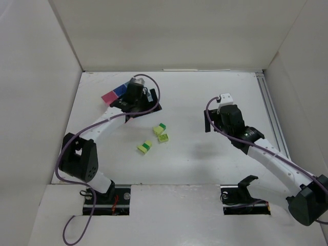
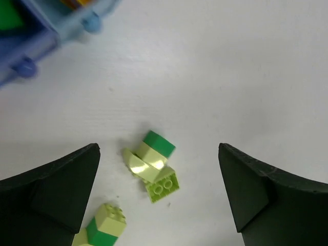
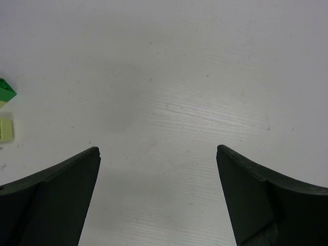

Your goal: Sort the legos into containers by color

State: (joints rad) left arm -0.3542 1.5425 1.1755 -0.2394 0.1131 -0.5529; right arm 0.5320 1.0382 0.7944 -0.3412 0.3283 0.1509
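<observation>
Orange and green pieces already show inside the blue bin point(image 2: 31, 38), but a few pale yellow-and-green bricks point(image 1: 162, 134) lie loose on the table point(image 1: 205, 169) awaiting sorting, while the left claw point(image 2: 158, 151) and right claw point(image 3: 158, 151) both hang spread wide, empty.

Left arm point(image 1: 105, 122) shows white tube links between chunky black joints; a purple cable point(image 1: 65, 228) loops off its base and curls past the wrist; right arm point(image 1: 279, 163) matches, white shell, black motor housings, a white block point(image 1: 226, 98) capping its wrist; up close, the fingers point(image 2: 56, 192) are matte black wedges.
</observation>
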